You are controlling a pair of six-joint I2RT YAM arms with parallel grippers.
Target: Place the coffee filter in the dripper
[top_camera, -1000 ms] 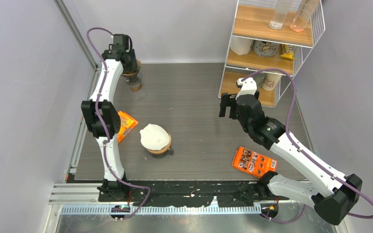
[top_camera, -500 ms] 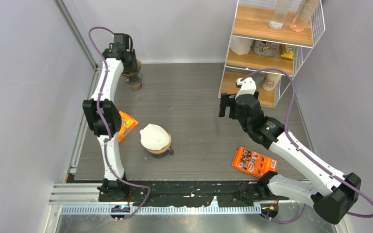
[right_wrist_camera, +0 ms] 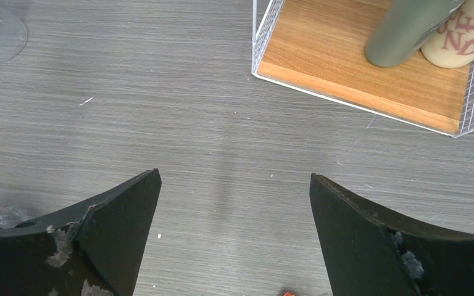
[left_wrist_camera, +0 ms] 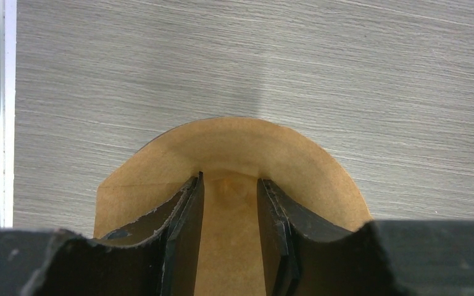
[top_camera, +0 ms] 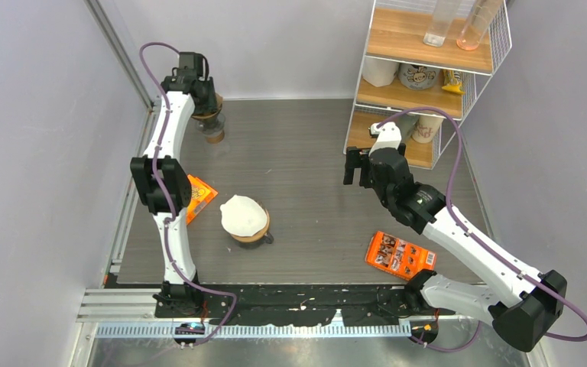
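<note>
A brown paper coffee filter [left_wrist_camera: 234,145] shows its rounded edge past my left gripper [left_wrist_camera: 229,177], whose jaws stand partway closed with nothing pressed between them. In the top view this left gripper [top_camera: 208,115] is at the far left back, over the brown filter [top_camera: 213,126] on a clear glass holder. The dripper [top_camera: 249,234] stands mid-table with a white cone on top of it. My right gripper [top_camera: 355,167] hovers open over bare table beside the shelf, with nothing between its fingers [right_wrist_camera: 117,209].
A wire and wood shelf rack [top_camera: 420,76] with cups and jars stands at the back right, its lowest board [right_wrist_camera: 358,68] near my right gripper. Orange snack packets lie at the left [top_camera: 197,195] and front right [top_camera: 400,254]. Walls close both sides.
</note>
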